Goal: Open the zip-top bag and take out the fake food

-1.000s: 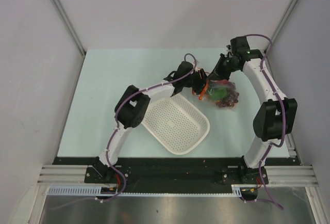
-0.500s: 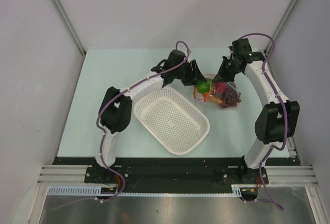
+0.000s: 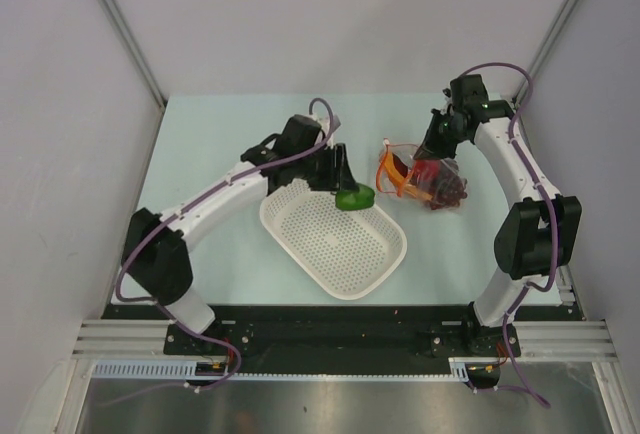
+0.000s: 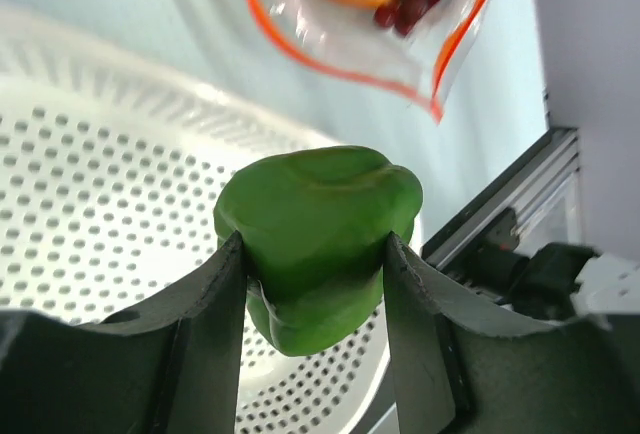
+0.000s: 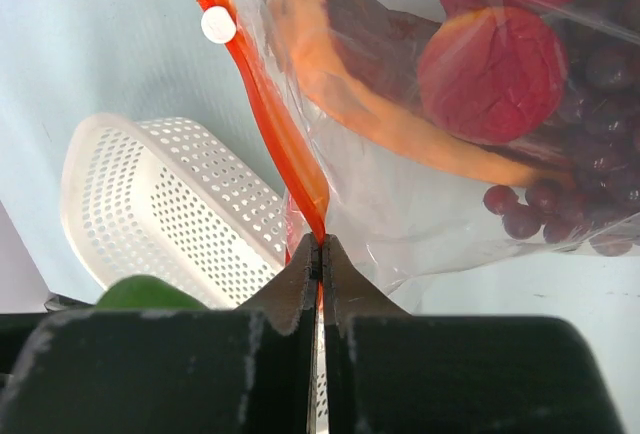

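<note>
— Above the far rim of the white perforated basket (image 3: 300, 237), what has the left gripper (image 4: 314, 246) got?

— The green bell pepper (image 4: 318, 216). Both fingers (image 4: 214, 324) press on its flanks, so the jaws are clamped around it, with the basket's holed floor showing below in the wrist view.

— And the pepper, is it touching the basket?

— I cannot tell; from the top camera it hangs over the far right part of the rim.

— The right gripper (image 5: 320, 245)?

— Pinched tight together on the orange-red zipper strip (image 5: 270, 114) of the zip-top bag (image 3: 440, 186). The fingertips meet with only the strip between them, and a white slider tab (image 5: 216, 24) sits at the strip's far end.

— Where does the bag lie?

— On the pale table (image 3: 210, 164), just to the right of the basket and apart from it. Its mouth gapes toward the left arm, the strip curving in a loop.

— What is inside?

— A red round fruit (image 5: 490, 72), an orange piece (image 5: 385, 119) lying beside it, and a dark grape bunch (image 5: 585, 189) toward the bag's closed end.
</note>
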